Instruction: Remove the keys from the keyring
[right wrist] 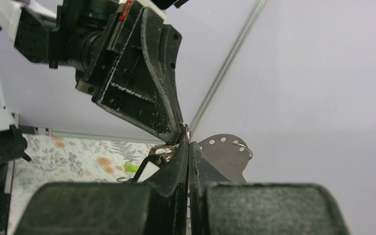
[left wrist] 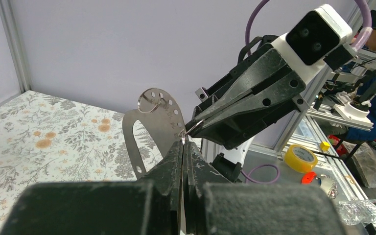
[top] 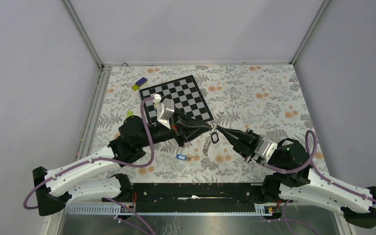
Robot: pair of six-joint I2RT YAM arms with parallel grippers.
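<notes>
1. In the top view the keys [top: 210, 143] hang as one tiny bunch, too small to count.
2. The keyring [left wrist: 190, 131] is mostly hidden between the pinched tips of the left gripper [left wrist: 182, 143] and the right gripper [right wrist: 188, 147].
3. The left arm covers the chessboard's [top: 186, 95] near corner.
4. The perforated metal plate [left wrist: 149, 127] is hidden at its lower edge behind blurred fingers [left wrist: 169, 169].

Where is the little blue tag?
From the chessboard, come down the flowered cloth toward its near edge. The tag lies flat there, just left of the hanging keys. It is small and blue with a white label; the keys are silvery.
</notes>
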